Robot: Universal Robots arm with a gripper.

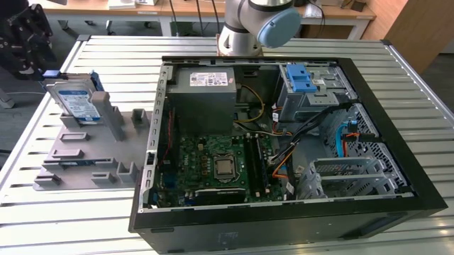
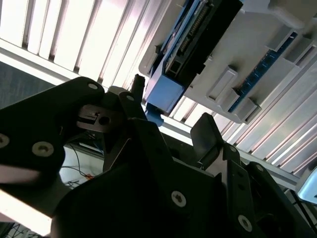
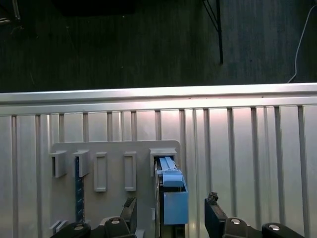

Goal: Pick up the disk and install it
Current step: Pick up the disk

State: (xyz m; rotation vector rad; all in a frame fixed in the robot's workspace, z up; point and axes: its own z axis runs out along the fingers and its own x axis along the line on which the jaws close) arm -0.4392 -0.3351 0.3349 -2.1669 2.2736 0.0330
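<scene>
Blue-framed disk [image 3: 171, 183] stands on edge in the grey holder [image 3: 114, 153]. Gripper [image 3: 171, 202] has its jaws part open, with the disk lined up right between them.

A ribbed aluminium table [image 1: 64, 223] spans most of the exterior view, its slats bright with reflected light. Along the top edge stands a light wooden desk [image 1: 92, 9] on white legs, and a wooden panel [image 1: 418, 29] fills the upper right corner. Grey floor [image 1: 10, 127] shows at the left edge.

disk [image 1: 74, 101] lower part hidden by grey holder [image 1: 78, 154], arm [image 1: 248, 26] cut off at exterior view's top
</scene>
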